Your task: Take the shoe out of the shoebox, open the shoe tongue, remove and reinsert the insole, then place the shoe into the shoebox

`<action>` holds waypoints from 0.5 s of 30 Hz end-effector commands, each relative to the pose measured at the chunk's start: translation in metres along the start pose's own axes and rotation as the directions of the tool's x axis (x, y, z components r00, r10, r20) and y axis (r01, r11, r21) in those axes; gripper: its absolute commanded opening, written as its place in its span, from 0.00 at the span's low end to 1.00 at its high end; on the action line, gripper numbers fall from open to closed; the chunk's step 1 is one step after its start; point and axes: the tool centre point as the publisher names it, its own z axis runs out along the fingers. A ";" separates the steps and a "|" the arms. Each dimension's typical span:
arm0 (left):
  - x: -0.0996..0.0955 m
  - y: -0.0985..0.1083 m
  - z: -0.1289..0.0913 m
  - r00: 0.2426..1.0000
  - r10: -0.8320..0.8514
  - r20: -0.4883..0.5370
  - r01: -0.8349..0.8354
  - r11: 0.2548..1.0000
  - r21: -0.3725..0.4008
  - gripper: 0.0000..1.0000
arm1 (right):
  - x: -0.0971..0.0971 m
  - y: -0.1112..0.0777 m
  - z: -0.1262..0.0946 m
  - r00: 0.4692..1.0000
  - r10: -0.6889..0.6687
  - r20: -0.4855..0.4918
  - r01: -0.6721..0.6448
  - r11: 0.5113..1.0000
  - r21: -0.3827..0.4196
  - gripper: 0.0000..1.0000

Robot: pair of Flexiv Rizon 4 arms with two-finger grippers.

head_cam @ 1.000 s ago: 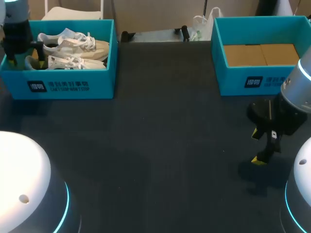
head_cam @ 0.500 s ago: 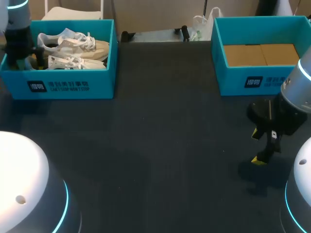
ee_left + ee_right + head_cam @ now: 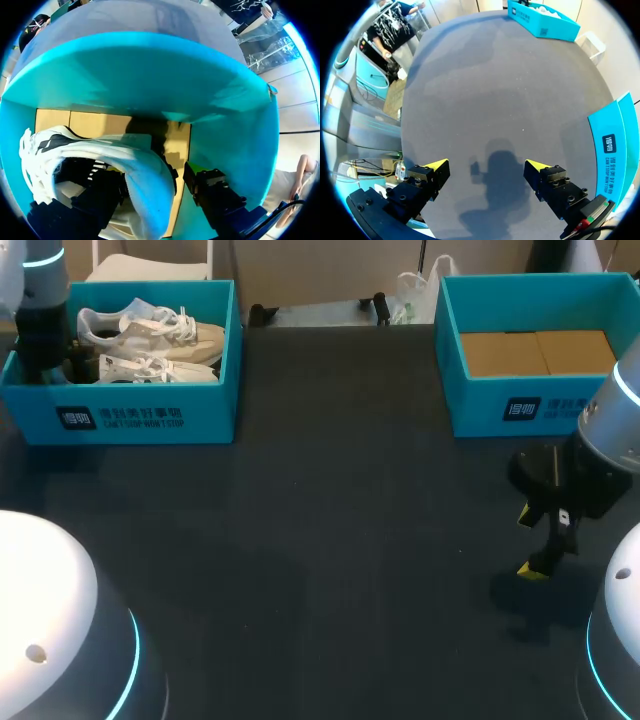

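Two white lace-up shoes (image 3: 150, 335) lie in the teal shoebox (image 3: 150, 418) at the far left. My left arm (image 3: 45, 330) reaches down into that box at the shoes' heel end. In the left wrist view my left gripper (image 3: 155, 190) straddles the heel rim of a white shoe (image 3: 135, 160): one finger is inside the shoe and the other (image 3: 215, 195) is outside, a small gap away, so the gripper is open. My right gripper (image 3: 528, 542) hangs open over bare table at the right, holding nothing; its yellow tips stand wide apart around (image 3: 487, 167).
A second teal shoebox (image 3: 500, 405) with a bare cardboard floor stands at the far right, just behind my right arm; its wall (image 3: 615, 145) shows beside the right gripper. The dark tabletop (image 3: 330, 540) spreads between the boxes.
My left arm has shifted slightly right and lower into the left shoebox, and its fingers have drawn closer together around the heel. The right arm has stayed still.
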 end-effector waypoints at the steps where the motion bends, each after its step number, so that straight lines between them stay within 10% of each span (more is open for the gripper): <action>1: 0.000 0.002 0.004 1.000 -0.002 -0.003 0.002 1.000 0.003 0.50 | 0.001 0.000 0.001 1.000 0.001 0.003 -0.001 1.000 0.001 1.00; 5: 0.001 0.001 0.007 1.000 -0.004 -0.012 0.004 1.000 0.003 0.30 | 0.001 0.000 0.001 1.000 0.001 0.003 -0.001 1.000 0.001 1.00; 7: 0.002 0.001 0.009 1.000 -0.005 -0.017 0.005 1.000 0.004 0.00 | 0.001 0.000 0.001 1.000 0.001 0.003 -0.001 1.000 0.001 1.00; 15: 0.010 0.002 0.006 1.000 -0.006 -0.027 0.006 1.000 -0.004 0.00 | 0.001 0.000 0.001 1.000 0.001 0.003 -0.001 1.000 0.001 1.00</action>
